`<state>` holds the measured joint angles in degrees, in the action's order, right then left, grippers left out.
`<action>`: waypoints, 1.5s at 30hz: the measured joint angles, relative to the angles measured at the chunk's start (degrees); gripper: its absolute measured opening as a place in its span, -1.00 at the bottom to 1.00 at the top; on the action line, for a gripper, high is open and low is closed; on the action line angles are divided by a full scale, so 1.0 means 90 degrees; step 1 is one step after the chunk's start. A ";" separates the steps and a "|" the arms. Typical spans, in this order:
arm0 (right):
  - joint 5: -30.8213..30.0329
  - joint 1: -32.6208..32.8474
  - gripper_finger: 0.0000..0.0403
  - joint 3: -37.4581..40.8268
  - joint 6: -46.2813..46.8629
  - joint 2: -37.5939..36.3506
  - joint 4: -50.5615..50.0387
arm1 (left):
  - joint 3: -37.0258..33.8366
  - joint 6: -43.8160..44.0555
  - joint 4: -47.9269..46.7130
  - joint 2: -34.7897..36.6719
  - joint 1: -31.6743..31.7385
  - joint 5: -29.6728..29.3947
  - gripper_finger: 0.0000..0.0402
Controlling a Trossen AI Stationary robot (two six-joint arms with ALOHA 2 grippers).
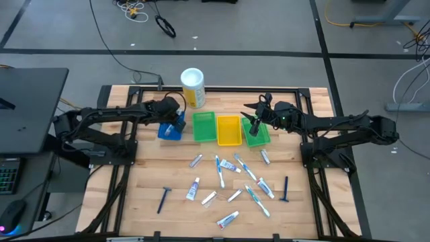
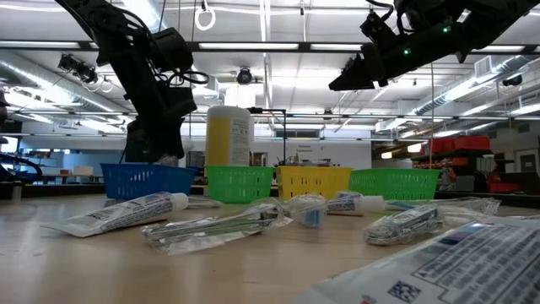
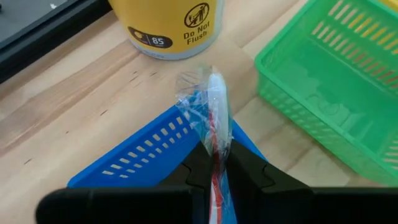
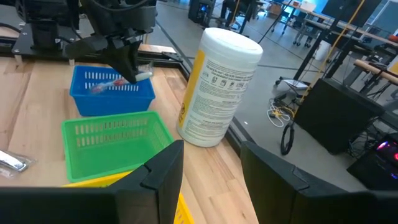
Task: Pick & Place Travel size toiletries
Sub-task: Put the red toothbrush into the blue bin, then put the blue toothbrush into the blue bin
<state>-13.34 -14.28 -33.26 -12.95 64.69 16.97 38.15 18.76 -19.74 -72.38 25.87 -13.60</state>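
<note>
My left gripper (image 3: 214,171) hangs over the blue bin (image 1: 171,129), shut on a toothbrush (image 3: 214,106) with a red stripe, in a clear wrapper. The toothbrush's free end sticks out past the fingers over the bin's rim (image 3: 163,127). My right gripper (image 4: 211,168) stands open with nothing between its fingers, above the right-hand green bin (image 1: 257,132). Several more wrapped toiletries (image 1: 232,178) lie flat on the wooden table: small tubes, toothbrushes and two dark blue razors (image 1: 285,189). My left gripper pinches the wrapped toothbrush partway along its handle (image 3: 215,155) between its two fingers. The fingers slant down from the table's left and lie along the toothbrush. Its far end (image 3: 214,84) points toward the canister, above the blue bin's rim.
A row of bins runs to the right of the blue one: green (image 1: 204,126), yellow (image 1: 229,130), green. The tall white-and-yellow canister (image 1: 193,86) stands behind them near the far edge. A black frame borders the table.
</note>
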 joint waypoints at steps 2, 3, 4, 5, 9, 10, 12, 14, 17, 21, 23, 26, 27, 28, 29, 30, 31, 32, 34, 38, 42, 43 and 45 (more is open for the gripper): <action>0.0000 0.0000 -0.15 0.0000 -0.0001 0.0000 0.0000 | 0.0000 -0.0005 -0.0041 0.0000 0.0000 0.0050 -0.80; -0.0002 -0.0002 -0.15 0.0000 0.0000 0.0000 0.0000 | 0.0000 -0.0012 -0.0053 0.0000 0.0000 0.0129 -0.80; 0.0000 0.0000 -0.15 0.0000 0.0000 0.0000 0.0000 | 0.0000 -0.0014 -0.0054 0.0000 0.0000 0.0191 -0.79; 0.0000 0.0000 -0.15 0.0000 -0.0002 0.0000 0.0000 | 0.0000 -0.0006 -0.0054 0.0000 0.0000 0.0205 -0.79; 0.0000 0.0000 -0.15 0.0000 -0.0002 0.0000 0.0000 | 0.0000 0.0017 -0.0135 0.0000 0.0000 0.0256 -0.68; -0.0002 0.0000 -0.15 0.0000 -0.0002 0.0000 0.0000 | 0.0000 0.0024 -0.0184 0.0000 0.0000 0.0260 -0.64; -0.0001 0.0000 -0.15 0.0000 -0.0002 0.0000 0.0000 | 0.0000 0.0070 -0.0286 0.0000 0.0000 0.0257 -0.55; -0.0001 0.0000 -0.15 0.0000 -0.0002 0.0000 0.0000 | 0.0000 0.0159 -0.0376 0.0000 0.0000 0.0257 -0.46; -0.0002 0.0000 -0.15 0.0000 -0.0002 0.0000 0.0000 | 0.0000 0.0177 -0.0383 0.0000 -0.0005 0.0256 -0.34; -0.0002 0.0000 -0.15 0.0000 -0.0001 0.0000 -0.0002 | 0.0033 0.0175 -0.0425 0.0002 -0.0019 0.0228 -0.25; 0.0001 0.0000 -0.15 0.0000 0.0073 0.0000 -0.0008 | 0.0144 0.0136 -0.0507 0.0002 -0.0019 0.0241 -0.23; 0.0048 0.0000 -0.15 0.0000 0.0373 0.0000 -0.0074 | 0.0388 0.0051 -0.0674 0.0005 -0.0027 0.0409 -0.23; 0.0148 0.0000 -0.15 0.0000 0.0491 0.0000 -0.0111 | 0.0480 0.0045 -0.0714 0.0005 -0.0029 0.0457 -0.23; 0.0275 0.0000 -0.15 0.0000 0.0624 0.0000 -0.0158 | 0.0572 0.0010 -0.0731 0.0010 -0.0044 0.0472 -0.23; 0.0427 0.0000 -0.15 0.0000 0.0762 0.0000 -0.0210 | 0.0654 -0.0085 -0.0725 0.0036 -0.0066 0.0472 -0.23; 0.0605 0.0000 -0.15 0.0000 0.0927 0.0000 -0.0251 | 0.0727 -0.0215 -0.0727 0.0071 -0.0097 0.0460 -0.23; 0.0787 0.0008 -0.15 0.0000 0.1113 0.0000 -0.0290 | 0.0802 -0.0372 -0.0714 0.0104 -0.0150 0.0427 -0.23; 0.0973 0.0025 -0.15 0.0000 0.1333 0.0000 -0.0315 | 0.0875 -0.0521 -0.0695 0.0133 -0.0205 0.0365 -0.23; 0.1243 0.0097 -0.15 0.0000 0.1741 0.0000 -0.0336 | 0.1012 -0.0769 -0.0701 0.0213 -0.0349 0.0153 -0.23; 0.1391 0.0463 -0.15 0.0000 0.2243 0.0000 -0.0359 | 0.1173 -0.1350 -0.0391 0.0369 -0.0659 -0.0230 -0.23; 0.1396 0.1131 -0.15 0.0000 0.2323 0.0057 -0.0445 | 0.1175 -0.1483 0.0136 0.0413 -0.0893 -0.0006 -0.23; 0.1394 0.1315 -0.15 0.0000 0.2396 0.0100 -0.0449 | 0.1175 -0.1545 0.0168 0.0413 -0.0939 0.0033 -0.23; 0.1396 0.1651 -0.15 0.0000 0.2716 0.0232 -0.0420 | 0.1175 -0.1697 0.0174 0.0413 -0.1016 0.0028 -0.23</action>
<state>-0.78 0.57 -33.26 11.49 66.78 13.19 48.73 3.49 -18.18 -68.66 16.73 -13.35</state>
